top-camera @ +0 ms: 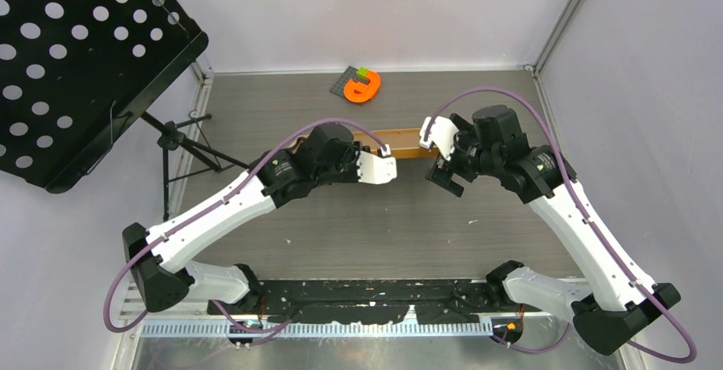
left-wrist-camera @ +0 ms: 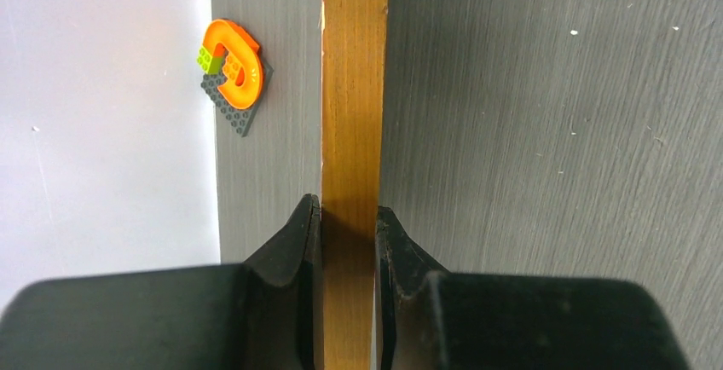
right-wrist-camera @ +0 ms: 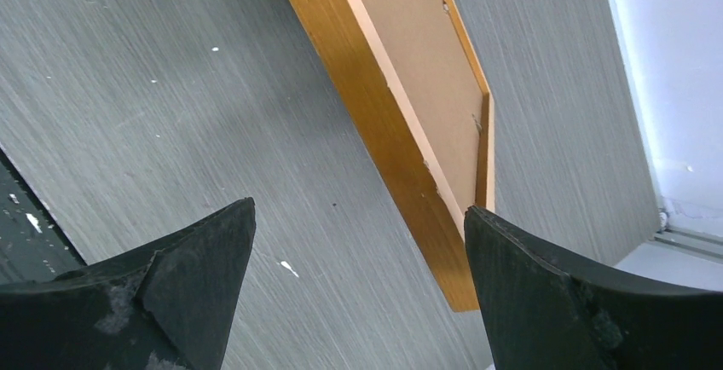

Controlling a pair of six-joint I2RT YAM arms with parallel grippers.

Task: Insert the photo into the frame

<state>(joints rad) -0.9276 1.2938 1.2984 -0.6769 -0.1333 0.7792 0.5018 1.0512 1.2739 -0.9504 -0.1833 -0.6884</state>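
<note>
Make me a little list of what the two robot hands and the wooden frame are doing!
left gripper: shut on the edge of the frame
right gripper: open, near the frame's other end, not gripping
frame: stood on edge, a thin strip from above
brown board: sits in the frame's back
photo: not in view
orange toy: far behind the frame

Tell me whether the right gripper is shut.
No: the right gripper has its jaws wide apart, with the frame showing in the gap between them.

The grey table (top-camera: 341, 225) carries an orange toy (top-camera: 364, 89) (on a dark studded plate (top-camera: 340, 83)) near its far edge.
</note>
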